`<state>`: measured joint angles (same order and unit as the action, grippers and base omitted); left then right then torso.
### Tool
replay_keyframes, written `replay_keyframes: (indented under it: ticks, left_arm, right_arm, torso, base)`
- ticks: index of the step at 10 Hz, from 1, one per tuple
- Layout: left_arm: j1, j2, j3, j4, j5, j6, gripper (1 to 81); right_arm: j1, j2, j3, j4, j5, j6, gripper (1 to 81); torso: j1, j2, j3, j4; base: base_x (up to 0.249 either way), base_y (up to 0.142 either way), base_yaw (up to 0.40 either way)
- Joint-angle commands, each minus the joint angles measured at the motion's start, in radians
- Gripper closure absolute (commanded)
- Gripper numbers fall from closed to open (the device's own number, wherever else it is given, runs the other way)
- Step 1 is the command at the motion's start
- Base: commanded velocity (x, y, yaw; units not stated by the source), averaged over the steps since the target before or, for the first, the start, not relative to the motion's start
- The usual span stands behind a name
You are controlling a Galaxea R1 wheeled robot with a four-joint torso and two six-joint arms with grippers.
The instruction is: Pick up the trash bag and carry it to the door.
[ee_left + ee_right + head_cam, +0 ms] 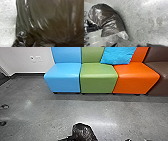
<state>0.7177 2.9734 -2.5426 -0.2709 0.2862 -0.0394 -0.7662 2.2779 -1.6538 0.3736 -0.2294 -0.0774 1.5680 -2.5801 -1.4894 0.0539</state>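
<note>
Left gripper [100,28] is clenching the trash bag [110,18] at its creased waist, probably securing it for carrying; right gripper's grip, can't tell.

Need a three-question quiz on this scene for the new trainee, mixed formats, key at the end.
1. Multiple choice: what colour is the seat between the blue seat and the orange seat?
A) brown B) green C) white
2. True or false: the bright blue cushion is on the brown seat.
3. Fill in: in the head view, the dark trash bag shows at the picture's ____ edge.

Key:
1. B
2. False; the cushion spans the green seat and the orange one.
3. bottom
</note>
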Motion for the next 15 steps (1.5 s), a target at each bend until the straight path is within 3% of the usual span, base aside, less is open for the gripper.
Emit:
replay_keyframes:
  ticks: [1,2,3,5,6,15]
  left_arm:
    - [-0.079,0.001,-0.004,0.016,0.065,0.003,1.0]
    - [-0.079,0.001,-0.004,0.018,0.064,0.003,1.0]
    - [-0.079,0.000,-0.004,0.016,0.064,0.003,81.1]
    - [-0.079,0.000,-0.004,0.015,0.062,0.000,81.1]
    - [-0.079,-0.003,-0.004,0.015,0.064,-0.002,1.0]
    - [-0.069,-0.017,0.002,0.016,0.059,0.004,1.0]
  right_arm:
    - [0.081,-0.045,0.031,0.027,-0.061,-0.001,1.0]
    - [0.080,-0.045,0.030,0.027,-0.059,-0.001,1.0]
    - [0.080,-0.045,0.031,0.027,-0.061,-0.001,1.0]
    - [0.078,-0.044,0.030,0.027,-0.061,-0.001,1.0]
    - [0.078,-0.044,0.030,0.027,-0.060,-0.001,1.0]
    - [0.072,-0.044,0.025,0.027,-0.059,-0.001,1.0]
  torso:
    - [0.000,0.000,0.000,0.000]
    - [0.000,0.000,0.000,0.000]
    - [0.000,0.000,0.000,0.000]
    - [0.000,0.000,0.000,0.000]
    - [0.000,0.000,0.000,0.000]
    - [0.000,0.000,0.000,0.000]
  base:
    - [0.000,0.000,0.000]
    - [0.000,0.000,0.000]
    - [0.000,0.000,0.000]
    - [0.000,0.000,0.000]
    - [0.000,0.000,0.000]
    - [0.000,0.000,0.000]
